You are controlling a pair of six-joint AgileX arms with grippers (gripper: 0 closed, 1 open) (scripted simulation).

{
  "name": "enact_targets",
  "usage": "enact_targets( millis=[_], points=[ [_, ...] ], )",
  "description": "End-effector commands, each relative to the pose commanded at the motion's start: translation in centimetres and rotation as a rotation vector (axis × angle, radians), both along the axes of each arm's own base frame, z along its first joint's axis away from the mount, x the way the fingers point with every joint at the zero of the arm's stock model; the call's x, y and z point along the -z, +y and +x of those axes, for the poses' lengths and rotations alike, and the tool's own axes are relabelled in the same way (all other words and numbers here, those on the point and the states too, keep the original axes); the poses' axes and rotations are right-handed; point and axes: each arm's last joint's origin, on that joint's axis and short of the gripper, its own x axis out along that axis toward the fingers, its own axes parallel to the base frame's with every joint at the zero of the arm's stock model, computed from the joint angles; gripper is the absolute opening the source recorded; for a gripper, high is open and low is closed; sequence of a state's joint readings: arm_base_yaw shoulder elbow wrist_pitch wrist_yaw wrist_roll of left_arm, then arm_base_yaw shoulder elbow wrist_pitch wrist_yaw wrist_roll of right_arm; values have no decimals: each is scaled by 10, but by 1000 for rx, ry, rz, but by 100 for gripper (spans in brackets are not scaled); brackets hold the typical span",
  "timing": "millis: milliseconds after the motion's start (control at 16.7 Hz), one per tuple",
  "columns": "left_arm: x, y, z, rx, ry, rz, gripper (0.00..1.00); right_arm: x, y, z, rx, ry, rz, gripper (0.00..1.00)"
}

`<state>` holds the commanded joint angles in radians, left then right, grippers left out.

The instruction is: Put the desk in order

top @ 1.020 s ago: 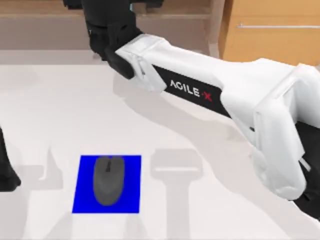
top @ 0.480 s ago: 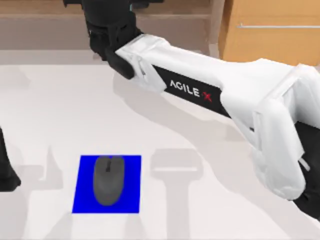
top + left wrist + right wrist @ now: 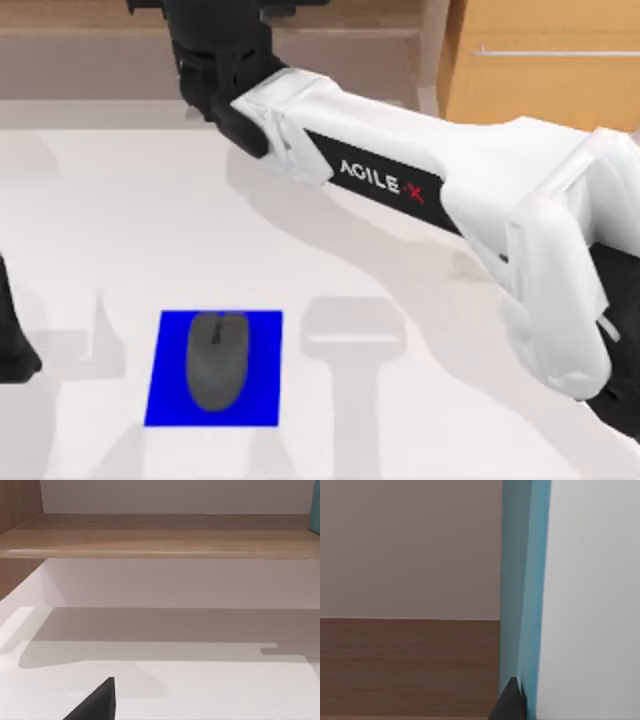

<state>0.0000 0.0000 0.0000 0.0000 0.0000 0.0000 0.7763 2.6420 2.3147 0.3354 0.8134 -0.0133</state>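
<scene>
Right arm (image 3: 420, 190) unmoved over desk (image 3: 120, 220)

The only readable lettering is "AGILE-X" in white, with the X in red, printed on a black strip along the white right arm (image 3: 420, 170) reaching across the desk (image 3: 120, 220). Nothing else carries readable text.

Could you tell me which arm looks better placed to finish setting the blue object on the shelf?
Right, probably: the right arm reaches to the wooden shelf, beside the blue object.
</scene>
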Motion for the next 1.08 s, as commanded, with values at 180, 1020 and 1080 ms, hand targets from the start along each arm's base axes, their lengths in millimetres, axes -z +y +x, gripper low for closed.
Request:
enact_targets(
  millis=[180, 1020, 1080],
  points=[
    [0, 0, 0, 0, 0, 0, 100, 0, 0, 0, 0, 0, 0, 0],
    [0, 0, 0, 0, 0, 0, 100, -16, 2, -42, -5, -1, 2, 0],
    [0, 0, 0, 0, 0, 0, 100, -16, 2, -42, -5, -1, 2, 0]
  ],
)
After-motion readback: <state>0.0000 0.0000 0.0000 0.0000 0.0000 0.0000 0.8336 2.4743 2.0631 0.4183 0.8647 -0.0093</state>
